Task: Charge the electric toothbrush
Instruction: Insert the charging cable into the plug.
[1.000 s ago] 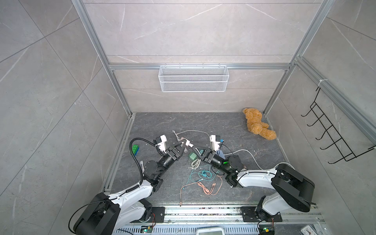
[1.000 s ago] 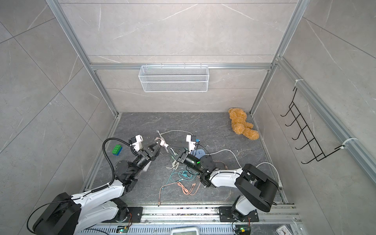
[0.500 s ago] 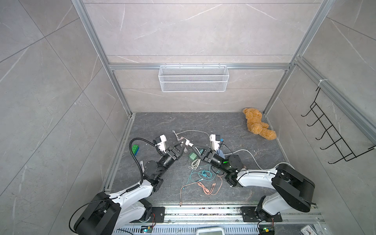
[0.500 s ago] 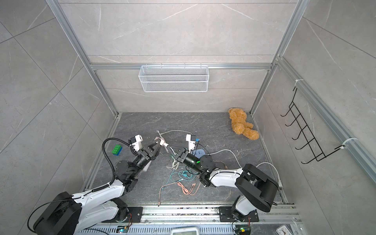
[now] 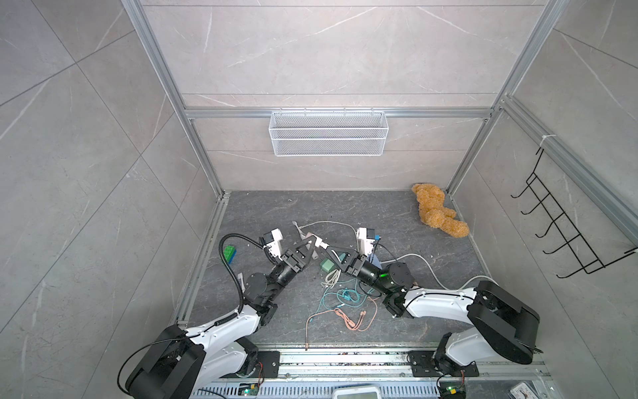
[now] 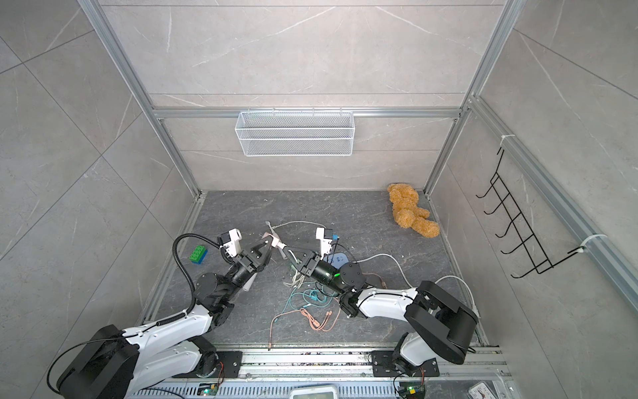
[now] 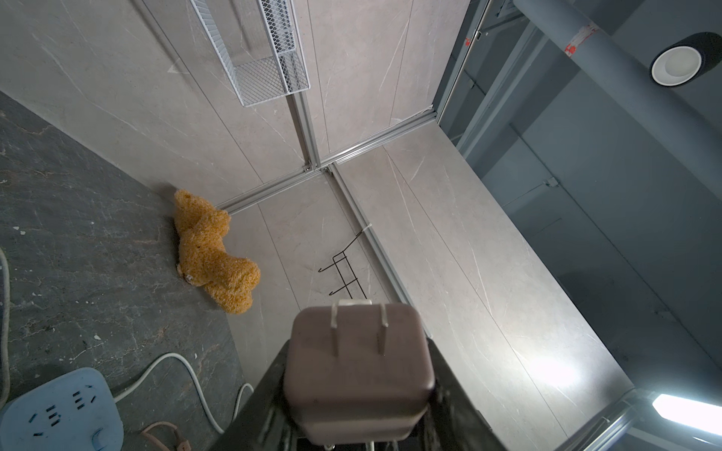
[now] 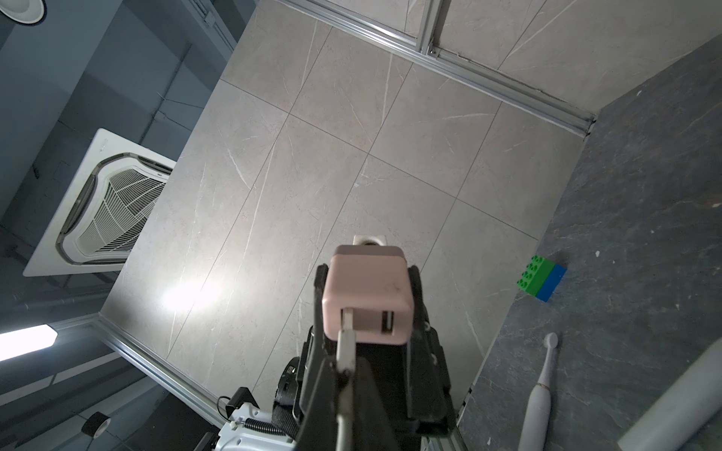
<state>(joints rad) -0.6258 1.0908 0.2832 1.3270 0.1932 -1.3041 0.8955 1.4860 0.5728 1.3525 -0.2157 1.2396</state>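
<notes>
At the left, a green and blue toy brick (image 5: 229, 254) was seen on the dark floor (image 5: 397, 221). The electric toothbrush (image 8: 541, 390) was laid flat on the floor near this brick, and it was touched by no gripper. The left gripper (image 5: 310, 243) was closed on a pink USB wall adapter (image 8: 367, 300), whose ports were turned to the right gripper (image 5: 328, 248). This gripper was clamped on a white USB plug (image 8: 345, 343), which was set at one port; how deep could not be told. Teal and orange cables (image 5: 345, 297) were scattered on the floor nearby. A blue power strip (image 7: 58, 414) and, far right, a teddy bear (image 5: 436, 212) were lying on the floor.
</notes>
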